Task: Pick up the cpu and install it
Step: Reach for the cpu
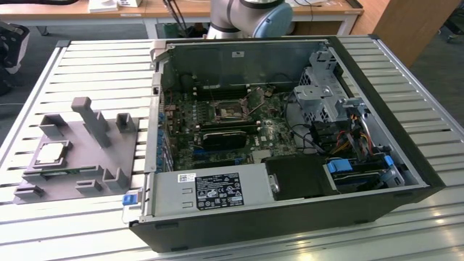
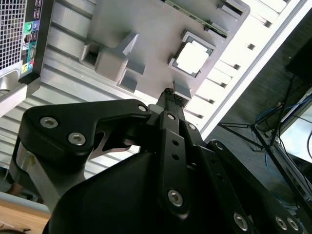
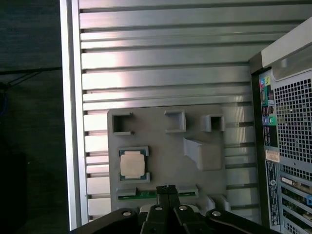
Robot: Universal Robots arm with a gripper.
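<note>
The slatted metal table (image 1: 406,65) carries an open computer case (image 1: 290,231) and, on the exterior view's left, a grey tray (image 3: 161,151) of holders. The cpu (image 1: 52,153) lies flat in a framed pocket on that tray, well apart from the socket (image 1: 230,110) on the board inside the case. In both wrist views I see the gripper (image 3: 166,188) hanging above the tray, off to one side of the chip rather than over it, its fingertips pressed together with nothing between them. My worry is the closed fingers: brought down like that, they would knock the metal top instead of straddling it. The pocket's raised corners leave little room, so a skewed approach could catch a wall or lift the chip tilted. A tilted chip set into the socket risks bent contacts.
</note>
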